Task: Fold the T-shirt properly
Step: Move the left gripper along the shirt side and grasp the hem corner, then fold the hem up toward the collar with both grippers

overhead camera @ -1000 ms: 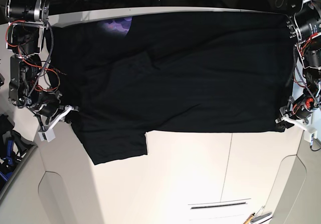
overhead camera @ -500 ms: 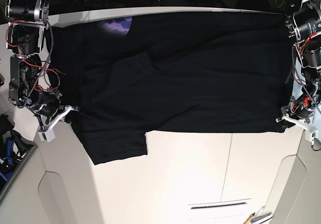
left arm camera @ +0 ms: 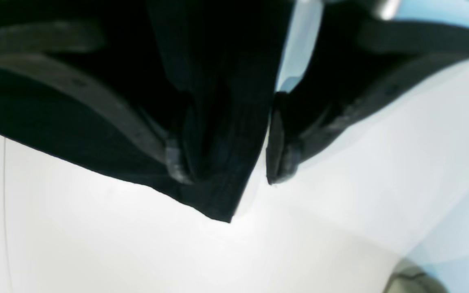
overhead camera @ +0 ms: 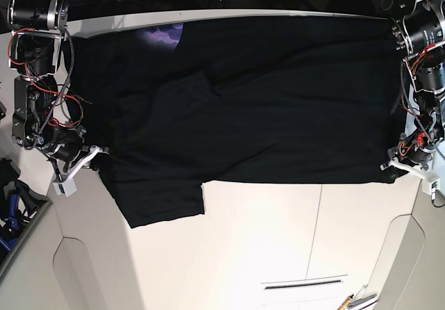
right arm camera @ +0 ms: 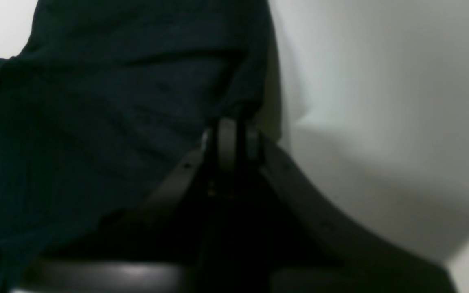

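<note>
T-shirt (overhead camera: 250,101): black, spread flat across the far half of the white table (overhead camera: 278,240); one short sleeve juts toward the near edge at base-view left; a purple patch of print shows at the far edge.
Left gripper (left arm camera: 226,171): at the shirt's near corner on base-view right; jaws parted, a fold of black cloth lying against one finger, the other finger clear of it.
Right gripper (right arm camera: 228,140): at the shirt's edge on base-view left; fingers pressed together, pinching the black cloth.

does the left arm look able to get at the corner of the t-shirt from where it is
Probably yes: the left gripper is open with the T-shirt corner between its fingers, nothing blocking on the white table.
</note>
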